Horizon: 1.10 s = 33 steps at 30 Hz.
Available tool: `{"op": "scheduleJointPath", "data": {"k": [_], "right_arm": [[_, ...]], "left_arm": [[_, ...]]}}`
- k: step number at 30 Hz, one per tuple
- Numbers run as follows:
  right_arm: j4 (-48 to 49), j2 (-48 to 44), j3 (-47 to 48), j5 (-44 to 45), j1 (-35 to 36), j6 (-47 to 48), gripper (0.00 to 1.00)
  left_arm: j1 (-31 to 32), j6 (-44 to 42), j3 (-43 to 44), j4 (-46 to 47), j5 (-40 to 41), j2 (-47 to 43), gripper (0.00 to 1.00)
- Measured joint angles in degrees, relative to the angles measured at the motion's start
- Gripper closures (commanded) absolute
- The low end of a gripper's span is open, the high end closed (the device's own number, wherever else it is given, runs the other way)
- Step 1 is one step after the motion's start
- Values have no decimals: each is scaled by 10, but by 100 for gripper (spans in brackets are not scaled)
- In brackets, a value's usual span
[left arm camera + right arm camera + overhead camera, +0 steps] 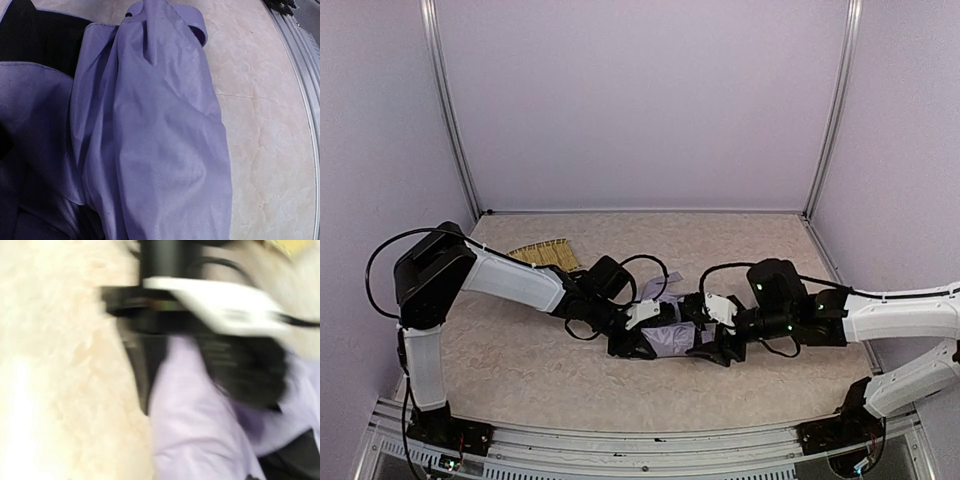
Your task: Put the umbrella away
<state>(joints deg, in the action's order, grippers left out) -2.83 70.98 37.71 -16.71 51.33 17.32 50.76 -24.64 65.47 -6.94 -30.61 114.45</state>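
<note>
The umbrella (pixel 672 338) lies collapsed at the middle of the table as a bundle of pale lavender fabric with black lining showing. My left gripper (pixel 635 340) presses into its left end. Lavender fabric (pixel 160 140) fills the left wrist view and hides the fingers. My right gripper (pixel 720 345) sits at the bundle's right end. The right wrist view is blurred; it shows fabric (pixel 200 440) close below and the left arm's white and black wrist (pixel 220 315) beyond. My right fingers do not show. The shaft and handle knob are hidden.
A woven straw fan-shaped tray (pixel 545 254) lies at the back left, partly under the left arm. The beige table (pixel 520 350) is enclosed by lavender walls. A metal rail (pixel 300 60) runs along the table's near edge. Black cables loop over both wrists.
</note>
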Motion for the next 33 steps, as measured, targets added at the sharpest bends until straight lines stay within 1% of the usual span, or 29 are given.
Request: {"op": "scheduleJointPath", "data": {"k": [2, 5, 10, 12, 14, 18, 23, 24, 25, 26, 27, 28, 30, 32, 33], "right_arm": [[47, -12, -38, 53, 43, 35, 24], [88, 14, -54, 116, 82, 89, 23], [118, 138, -8, 220, 94, 164, 23], [119, 179, 11, 242, 95, 186, 25], [119, 203, 19, 254, 97, 199, 27], [121, 249, 40, 287, 101, 217, 37], [99, 281, 75, 319, 106, 204, 40], [99, 282, 75, 327, 108, 200, 42], [100, 283, 75, 332, 108, 198, 47], [100, 285, 75, 337, 111, 196, 50], [99, 286, 75, 341, 113, 192, 58], [99, 288, 76, 344, 115, 189, 65], [93, 290, 78, 346, 116, 175, 76], [86, 291, 83, 346, 116, 155, 80], [79, 291, 85, 343, 116, 150, 81]], "left_arm": [[-7, 0, 13, -17, -23, 8, 91], [-13, -3, 31, -42, -47, 20, 92], [-23, -9, 56, -72, -81, 37, 92], [-26, -12, 64, -82, -91, 44, 93], [-28, -15, 72, -92, -101, 49, 94], [-32, -27, 86, -111, -116, 58, 94], [-38, -43, 109, -143, -139, 75, 96], [-39, -48, 114, -149, -143, 77, 96], [-39, -53, 117, -154, -145, 79, 95], [-40, -60, 122, -162, -148, 82, 95], [-41, -66, 125, -167, -150, 83, 92], [-41, -73, 128, -173, -153, 85, 87], [-41, -83, 131, -179, -154, 87, 65], [-43, -83, 129, -177, -156, 86, 51], [-44, -81, 124, -171, -159, 84, 46]]}}
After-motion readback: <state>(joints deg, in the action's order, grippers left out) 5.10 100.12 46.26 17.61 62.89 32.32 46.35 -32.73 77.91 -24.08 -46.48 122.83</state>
